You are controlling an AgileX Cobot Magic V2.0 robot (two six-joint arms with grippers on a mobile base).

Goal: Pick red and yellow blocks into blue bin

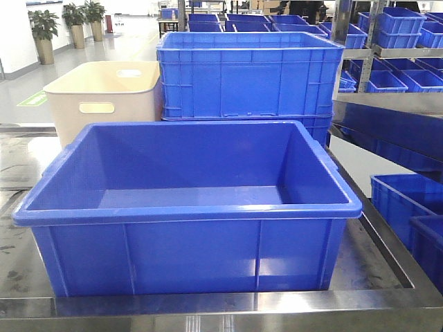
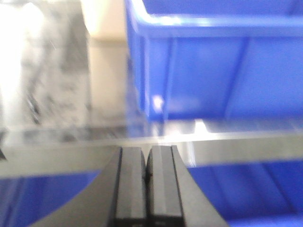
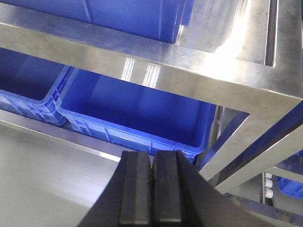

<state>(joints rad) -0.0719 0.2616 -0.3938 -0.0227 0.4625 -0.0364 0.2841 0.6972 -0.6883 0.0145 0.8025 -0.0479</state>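
Nearest to us, both tools sit low by the steel frame: our left gripper (image 2: 147, 182) has its two dark pads pressed flat together with nothing between them, and our right gripper (image 3: 152, 189) is closed on itself in the same way, hanging over a lower shelf where other blue crates (image 3: 137, 113) rest. Just beyond, on the steel table (image 1: 228, 304), stands the blue bin (image 1: 187, 256), its thick rim level and its floor bare as far as we can see inside. We find neither the red cube nor the yellow brick in any of the three views, so we cannot say where they lie; we judge that picking has not begun. Such small plastic blocks should be light, rigid and rather slick, so we would take each across two flat opposite sides, low on the body, and for the brick across its narrow width rather than by the studs. Behind the bin to the left is a beige tub (image 1: 104, 93) with a handle slot, beside it a taller stacked blue crate (image 1: 249, 76), and farthest off potted plants (image 1: 43, 28) along the hall.
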